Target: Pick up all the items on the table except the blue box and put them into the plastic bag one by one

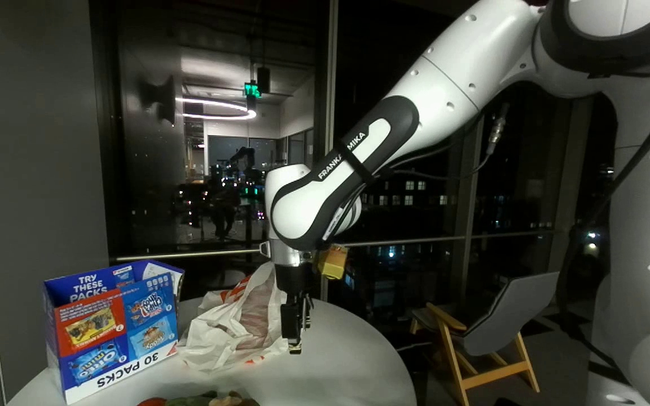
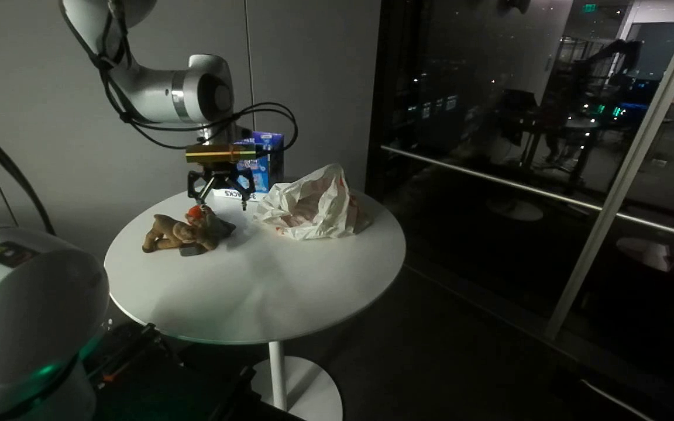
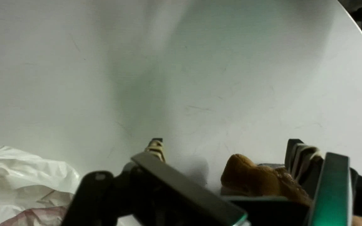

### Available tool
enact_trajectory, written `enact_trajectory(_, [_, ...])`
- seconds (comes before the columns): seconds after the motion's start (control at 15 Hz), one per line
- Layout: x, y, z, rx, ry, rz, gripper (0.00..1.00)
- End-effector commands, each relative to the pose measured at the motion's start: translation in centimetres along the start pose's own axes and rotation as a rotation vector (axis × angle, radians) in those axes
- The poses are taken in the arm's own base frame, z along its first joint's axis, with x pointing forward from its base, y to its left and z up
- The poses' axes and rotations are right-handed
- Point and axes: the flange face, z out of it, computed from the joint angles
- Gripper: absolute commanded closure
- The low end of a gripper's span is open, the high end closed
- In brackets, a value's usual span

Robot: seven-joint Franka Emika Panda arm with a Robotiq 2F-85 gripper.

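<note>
A cluster of items lies on the white table point(image 2: 267, 292): a brown plush-looking item point(image 2: 164, 228), an orange-red piece point(image 2: 195, 213) and a dark greenish piece point(image 2: 220, 225). Only their tops show along the bottom edge of an exterior view, one being a green item point(image 1: 189, 400). The white plastic bag point(image 2: 313, 204) slumps on its side, mouth spread. Behind it stands the upright blue box point(image 1: 110, 327). My gripper point(image 2: 223, 204) hangs fingers-down above the table, open and holding nothing. In the wrist view a brown item point(image 3: 253, 179) appears below, between the spread fingers point(image 3: 297, 157).
Cables loop from the wrist near a yellow mount point(image 2: 220, 153). The round table's edge point(image 2: 243, 341) curves toward the robot base. A grey wall point(image 2: 313, 76) rises behind the table, with windows alongside. A chair point(image 1: 488, 321) stands beyond it.
</note>
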Motion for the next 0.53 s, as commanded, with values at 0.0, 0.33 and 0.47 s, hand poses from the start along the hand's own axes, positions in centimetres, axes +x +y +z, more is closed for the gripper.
enact_trajectory(0.0, [3.3, -1.8, 0.7, -0.037, -0.017, 0.008, 0.0])
enact_trajectory(0.33, [4.1, -3.9, 1.9, 0.008, -0.033, -0.031, 0.0])
enact_trajectory(0.47, [4.3, -4.3, 2.4, 0.013, -0.041, -0.04, 0.0])
